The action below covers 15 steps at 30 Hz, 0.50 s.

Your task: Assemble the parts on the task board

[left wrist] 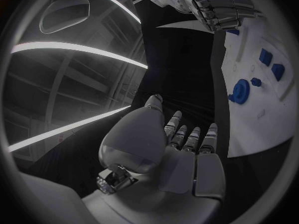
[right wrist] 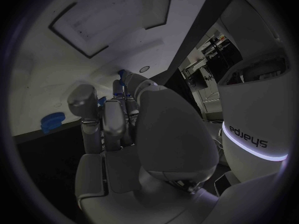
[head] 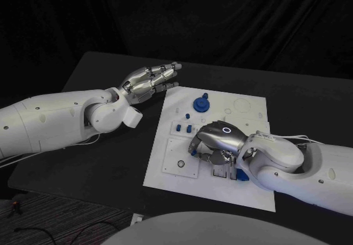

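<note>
The white task board (head: 221, 178) lies in the middle of the black table. A round blue gear-like part (head: 201, 104) stands near its far edge, and two small blue parts (head: 184, 128) sit below it. My right hand (head: 213, 140) hovers over the board's middle with its fingers curled down. Blue pieces (head: 193, 151) show by its fingertips, but whether it grips one is hidden. My left hand (head: 151, 79) hovers off the board's far left corner with its fingers stretched out and apart, holding nothing. The left wrist view shows that hand (left wrist: 181, 144), the gear (left wrist: 239, 90) and my right hand (left wrist: 218, 7).
Another blue piece (head: 241, 176) lies on the board beside my right wrist. A small ring (head: 181, 164) sits on a square white plate at the board's near left. Bare black table (head: 110, 168) stretches to the left of the board.
</note>
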Available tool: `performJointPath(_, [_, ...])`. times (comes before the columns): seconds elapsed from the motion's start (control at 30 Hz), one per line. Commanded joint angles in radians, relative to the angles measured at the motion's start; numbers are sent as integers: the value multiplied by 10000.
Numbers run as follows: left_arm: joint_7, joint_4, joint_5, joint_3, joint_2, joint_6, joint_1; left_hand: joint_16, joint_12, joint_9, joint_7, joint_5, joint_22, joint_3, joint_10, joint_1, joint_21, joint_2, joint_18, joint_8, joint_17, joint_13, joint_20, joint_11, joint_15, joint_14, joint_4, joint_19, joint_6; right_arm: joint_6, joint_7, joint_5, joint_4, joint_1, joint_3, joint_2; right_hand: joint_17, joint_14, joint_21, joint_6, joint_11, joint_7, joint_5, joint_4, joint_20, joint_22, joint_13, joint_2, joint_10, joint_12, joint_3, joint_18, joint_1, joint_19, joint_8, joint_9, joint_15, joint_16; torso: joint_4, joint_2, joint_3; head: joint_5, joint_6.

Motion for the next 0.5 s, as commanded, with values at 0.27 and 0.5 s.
performJointPath(0.27, [77, 0, 38, 9, 20, 164, -33, 26, 48, 9, -9, 28, 20, -11, -23, 65, 10, 29, 83, 59, 17, 6, 24, -21, 106, 1, -41, 43, 29, -8, 42, -222, -16, -52, -17, -16, -249, -273, -603, -2043, -16, -297, -753, 426, 171, 990, -218, -275, -865, -698, -128, 216, -635, -375, -385, -574, 193, -283, 4, 11, -6, 8, -2])
performJointPath(0.5, [71, -15, 38, 9, 23, 161, -40, 38, 49, 8, -9, 27, 12, -9, -23, 67, 9, 34, 84, 61, 21, 6, 25, -22, 120, 10, -44, 42, 30, -20, 78, -224, -49, -53, -17, -45, -418, -431, -1129, -3190, 124, -882, -1170, 1054, 210, 908, -282, -212, -2986, -917, -1957, 245, -695, -441, -316, -738, 134, -427, 9, 13, -3, 16, -2])
